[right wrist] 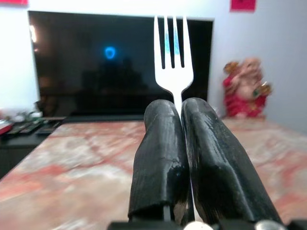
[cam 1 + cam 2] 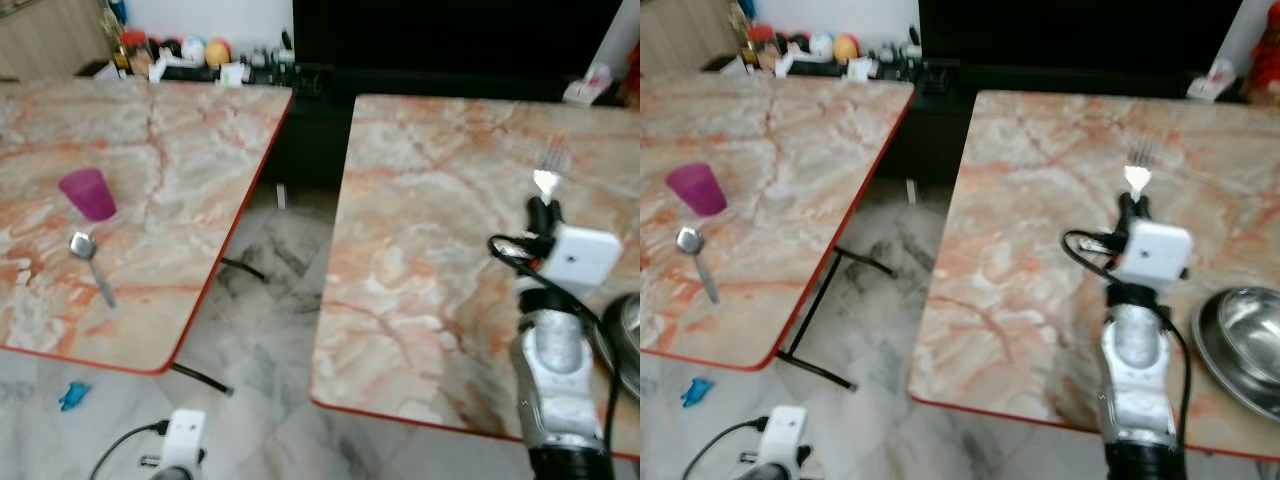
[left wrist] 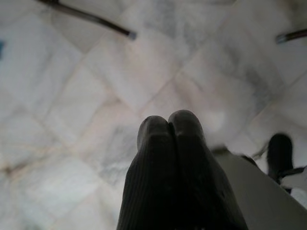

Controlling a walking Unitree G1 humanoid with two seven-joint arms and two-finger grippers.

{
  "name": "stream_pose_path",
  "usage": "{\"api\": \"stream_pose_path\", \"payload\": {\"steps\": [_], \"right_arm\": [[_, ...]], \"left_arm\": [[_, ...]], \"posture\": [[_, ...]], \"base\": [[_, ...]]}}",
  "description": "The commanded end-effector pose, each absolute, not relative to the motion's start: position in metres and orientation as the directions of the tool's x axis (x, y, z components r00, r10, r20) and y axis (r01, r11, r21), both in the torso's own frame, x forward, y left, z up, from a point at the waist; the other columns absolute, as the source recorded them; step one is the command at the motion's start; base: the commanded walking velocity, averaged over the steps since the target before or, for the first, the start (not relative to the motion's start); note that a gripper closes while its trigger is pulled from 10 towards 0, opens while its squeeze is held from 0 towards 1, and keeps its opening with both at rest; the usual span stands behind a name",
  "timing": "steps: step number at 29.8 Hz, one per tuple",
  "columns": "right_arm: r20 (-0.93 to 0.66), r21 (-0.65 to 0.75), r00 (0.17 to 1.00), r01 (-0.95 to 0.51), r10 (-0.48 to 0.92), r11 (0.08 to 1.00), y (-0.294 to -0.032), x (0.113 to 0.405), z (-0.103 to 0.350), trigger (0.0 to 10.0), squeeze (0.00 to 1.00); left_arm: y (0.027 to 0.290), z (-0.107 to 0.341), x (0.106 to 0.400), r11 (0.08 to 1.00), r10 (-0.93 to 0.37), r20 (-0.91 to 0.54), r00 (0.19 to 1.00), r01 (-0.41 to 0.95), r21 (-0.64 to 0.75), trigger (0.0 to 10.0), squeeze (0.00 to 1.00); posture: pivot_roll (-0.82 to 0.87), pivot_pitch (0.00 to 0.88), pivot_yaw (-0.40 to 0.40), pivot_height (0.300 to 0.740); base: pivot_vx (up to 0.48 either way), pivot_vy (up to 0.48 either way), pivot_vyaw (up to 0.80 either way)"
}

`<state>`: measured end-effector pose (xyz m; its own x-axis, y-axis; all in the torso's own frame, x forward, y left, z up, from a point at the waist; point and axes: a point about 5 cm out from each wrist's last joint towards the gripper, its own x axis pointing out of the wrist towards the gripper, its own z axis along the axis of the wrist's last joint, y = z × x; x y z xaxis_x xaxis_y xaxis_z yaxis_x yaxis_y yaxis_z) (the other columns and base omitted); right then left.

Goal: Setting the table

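The right hand (image 1: 181,143) is gripping a fork (image 1: 173,57) above the right bench (image 2: 1040,200) near the steel bowl (image 2: 1240,345), still unplaced, while the left hand (image 3: 168,139) is hanging closed and empty.

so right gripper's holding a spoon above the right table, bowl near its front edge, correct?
Not a spoon. The right gripper is shut on a fork; the right wrist view shows its tines plainly. The spoon lies on the left table by the cup. The rest holds: the gripper is above the right table, and the bowl sits near its front edge.
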<state>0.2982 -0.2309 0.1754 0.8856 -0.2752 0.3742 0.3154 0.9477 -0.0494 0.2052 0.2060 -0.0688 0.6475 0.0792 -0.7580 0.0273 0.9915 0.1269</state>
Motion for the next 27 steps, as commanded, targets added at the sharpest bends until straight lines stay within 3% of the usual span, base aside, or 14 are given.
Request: {"api": "stream_pose_path", "payload": {"steps": [1, 20, 27], "right_arm": [[0.382, -0.045, 0.888, 0.296, -0.257, 0.954, -0.2247, 0.2994, 0.1782, 10.0, 0.0], [0.386, -0.021, 0.88, 0.31, -0.278, 0.951, -0.2268, 0.2991, 0.1808, 10.0, 0.0], [0.382, -0.024, 0.879, 0.318, -0.285, 0.948, -0.227, 0.2982, 0.1799, 10.0, 0.0]], "left_arm": [[0.2134, -0.0703, 0.2004, 0.989, 0.096, -0.769, 0.631, 0.028, 0.146, 10.0, 0.0], [0.2135, -0.0707, 0.1995, 0.989, 0.091, -0.772, 0.629, 0.033, 0.144, 10.0, 0.0], [0.2149, -0.0716, 0.1974, 0.99, 0.095, -0.775, 0.624, 0.02, 0.137, 10.0, 0.0]], "posture": [[0.02, 0.033, 0.004, 0.74], [0.02, 0.06, 0.01, 0.74], [0.02, 0.069, 0.012, 0.74]], "base": [[0.0, -0.349, 0.0], [0.0, -0.351, 0.0], [0.0, -0.2, -0.45]]}}
